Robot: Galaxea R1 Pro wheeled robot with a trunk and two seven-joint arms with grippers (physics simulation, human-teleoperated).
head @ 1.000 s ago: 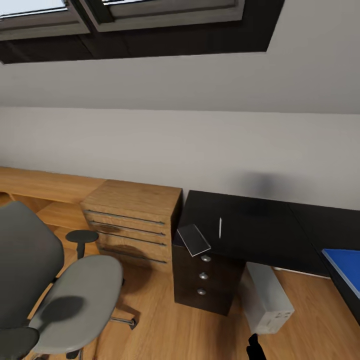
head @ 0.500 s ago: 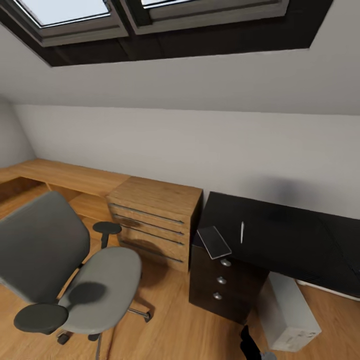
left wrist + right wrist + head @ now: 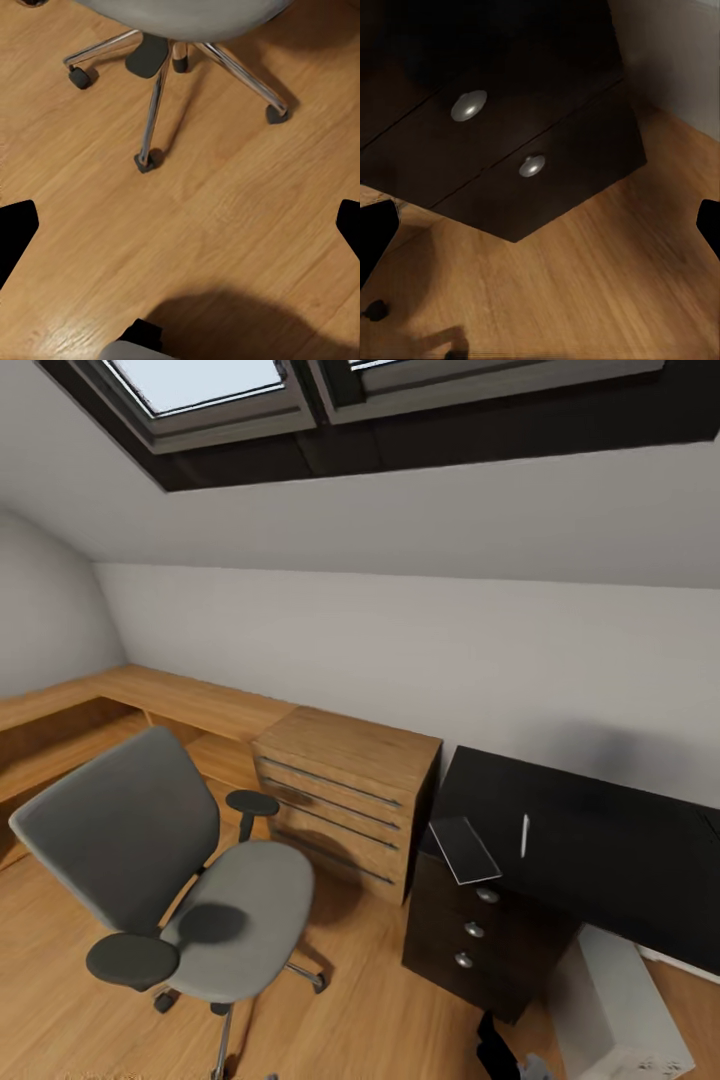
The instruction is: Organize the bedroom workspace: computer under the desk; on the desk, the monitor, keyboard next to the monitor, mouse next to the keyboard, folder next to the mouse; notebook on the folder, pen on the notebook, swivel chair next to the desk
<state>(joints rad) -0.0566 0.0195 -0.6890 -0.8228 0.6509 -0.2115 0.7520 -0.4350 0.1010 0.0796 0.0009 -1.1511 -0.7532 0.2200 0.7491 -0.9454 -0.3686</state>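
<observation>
The grey swivel chair (image 3: 170, 880) stands on the wooden floor at the left of the head view, and nothing lies on its seat. On the black desk (image 3: 610, 840) to the right, a dark notebook (image 3: 465, 850) rests on the left corner above the drawers, with a white pen (image 3: 524, 835) beside it. A white computer tower (image 3: 620, 1010) sits on the floor under the desk. My left gripper (image 3: 180, 225) is open over the floor near the chair's star base (image 3: 169, 67). My right gripper (image 3: 540, 232) is open, facing the desk's drawer fronts (image 3: 502, 142).
A wooden chest of drawers (image 3: 345, 795) stands against the wall between chair and desk. A low wooden bench (image 3: 150, 700) runs along the wall to the left. Skylight windows (image 3: 200, 390) sit in the sloped ceiling. Bare floor lies in front of the desk.
The whole head view has swung left. The chair now shows fully, the desk has slid right, and the blue sheet at the right edge has left the picture.
</observation>
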